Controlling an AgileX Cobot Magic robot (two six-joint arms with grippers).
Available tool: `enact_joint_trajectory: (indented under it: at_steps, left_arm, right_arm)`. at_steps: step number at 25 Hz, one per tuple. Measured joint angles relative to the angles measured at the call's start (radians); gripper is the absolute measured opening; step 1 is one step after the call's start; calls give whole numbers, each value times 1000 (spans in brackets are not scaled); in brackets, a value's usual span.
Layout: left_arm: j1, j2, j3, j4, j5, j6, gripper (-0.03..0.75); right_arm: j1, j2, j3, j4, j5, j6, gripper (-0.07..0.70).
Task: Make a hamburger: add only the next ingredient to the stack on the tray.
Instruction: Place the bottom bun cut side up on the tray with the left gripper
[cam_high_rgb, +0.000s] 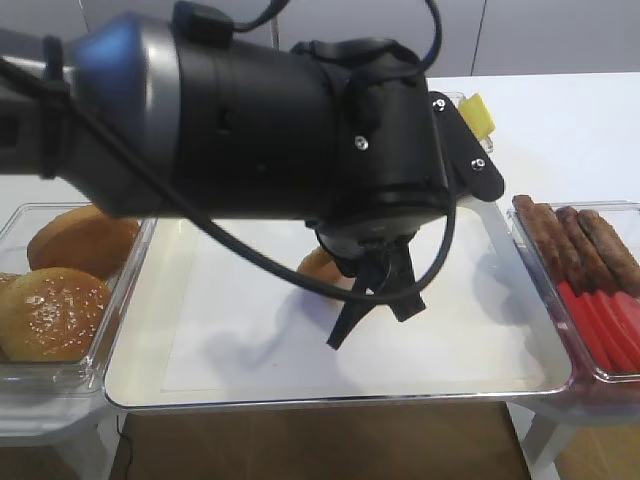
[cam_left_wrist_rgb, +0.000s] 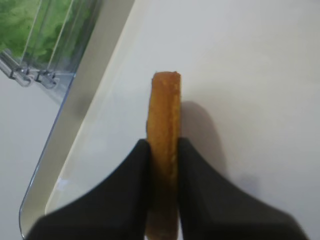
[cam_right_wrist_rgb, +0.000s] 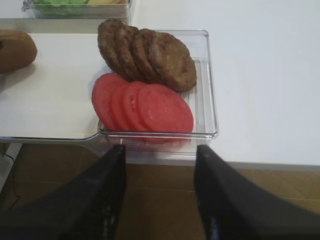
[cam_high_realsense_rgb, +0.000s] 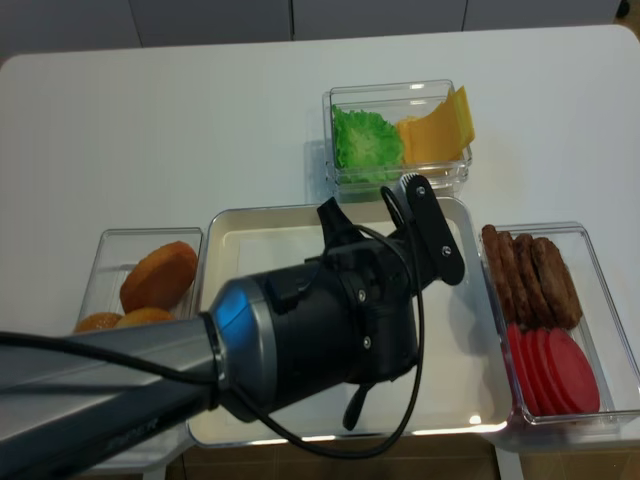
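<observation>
Pinching the flat bun half (cam_left_wrist_rgb: 164, 150) on edge, the left pincer (cam_left_wrist_rgb: 162, 165) had its two dark fingers pressed against the bun's two flat faces, so the disc stood upright between them with its golden rim running straight ahead of the fingertips. Below and beyond the pincer lay the white liner of the tray (cam_left_wrist_rgb: 75, 105), bare under the bun in the left wrist view; whether the bun's lower edge touched the liner could not be told. From the high view the bun (cam_high_rgb: 322, 265) showed only as a sliver behind the left pincer (cam_high_rgb: 375, 300), over the tray's (cam_high_rgb: 300, 398) middle. The coming move, as I judged it, was to open the fingers and let that upright disc drop without tipping it flat first. The right pincer (cam_right_wrist_rgb: 160, 150) hung spread and empty, well off to the right, beside the tomato slices (cam_right_wrist_rgb: 142, 107) and patties (cam_right_wrist_rgb: 147, 55).
</observation>
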Motion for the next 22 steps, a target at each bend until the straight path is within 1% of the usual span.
enact_joint_trajectory:
  at_steps: [6,10,13,22]
  left_arm:
    - [-4,0,0,-3,0,0,108]
    - [-4,0,0,-12,0,0,134]
    - [-4,0,0,-30,0,0,164]
    - [-4,0,0,-49,0,0,290]
  right_arm:
    - [0,0,0,0,0,0,355]
    - [0,0,0,0,0,0,355]
    - [0,0,0,0,0,0,355]
    - [0,0,0,0,0,0,355]
